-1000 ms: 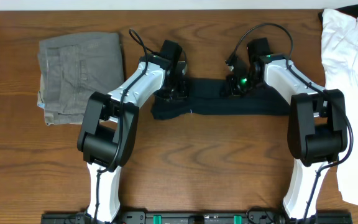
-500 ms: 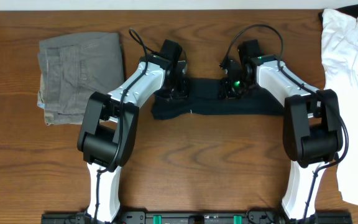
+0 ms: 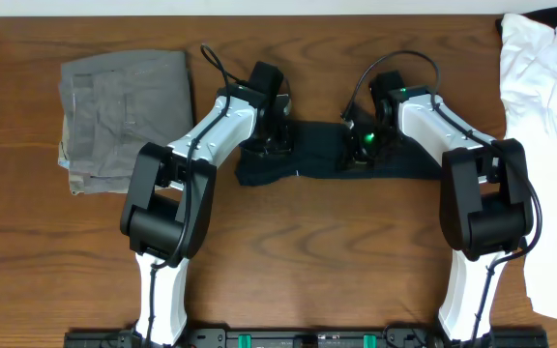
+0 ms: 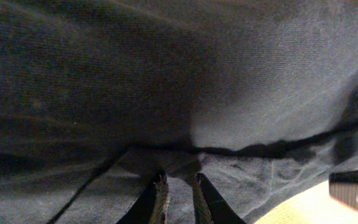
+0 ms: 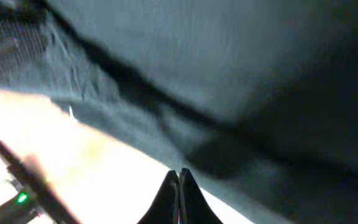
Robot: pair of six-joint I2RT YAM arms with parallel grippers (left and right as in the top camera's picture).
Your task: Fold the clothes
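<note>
Folding in progress. Beyond the bare near half of the counter [image 3: 317,251], the black T-shirt [image 3: 317,162] lies as a long folded strip, centred between the left and right edges and nearer the far edge. The left fingers [image 4: 159,198] are slightly apart on the cloth near its left end. The right fingers [image 5: 166,199] are pressed together at a hem; whether they catch cloth cannot be told. The fabric looks light, thin and limp, so doubled edges or corners likely give the surest hold. Trousers [image 3: 124,106] occupy the far left corner and a white garment [image 3: 549,116] the right edge.
</note>
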